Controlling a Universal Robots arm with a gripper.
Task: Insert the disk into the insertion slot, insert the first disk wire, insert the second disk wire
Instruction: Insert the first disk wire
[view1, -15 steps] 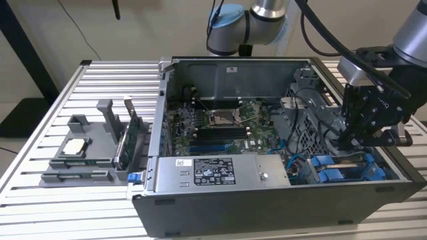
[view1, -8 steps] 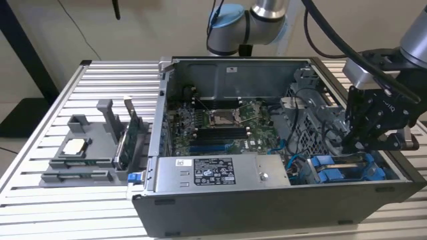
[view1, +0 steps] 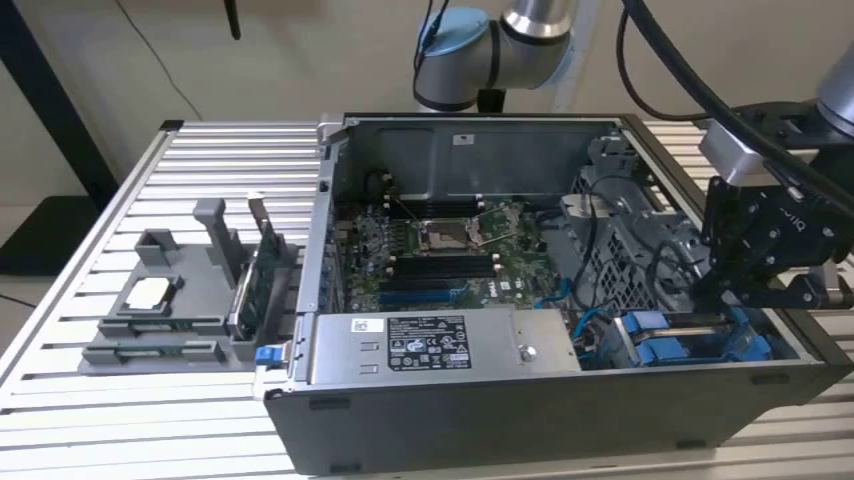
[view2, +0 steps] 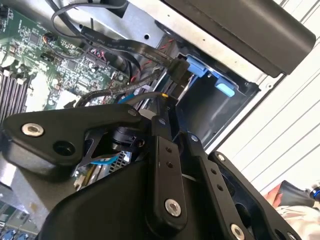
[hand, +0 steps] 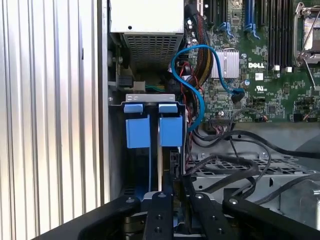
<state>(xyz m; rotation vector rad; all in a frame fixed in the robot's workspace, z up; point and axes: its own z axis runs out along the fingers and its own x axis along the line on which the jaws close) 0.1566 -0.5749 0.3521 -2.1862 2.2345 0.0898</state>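
Blue-framed disk (hand: 170, 131) upright inside insertion slot (hand: 150, 97)

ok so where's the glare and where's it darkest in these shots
exterior view: even soft light, the black gripper and the black post at the upper left darkest; second wrist view: the pale ribbed metal table washes out; first wrist view: table glares, deep shadow around the blue plastic tabs

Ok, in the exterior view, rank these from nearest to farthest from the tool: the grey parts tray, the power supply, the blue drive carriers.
1. the blue drive carriers, just below the tool, at the exterior view's right.
2. the power supply, along the case's near wall, around the centre.
3. the grey parts tray, outside the case, at the exterior view's left.
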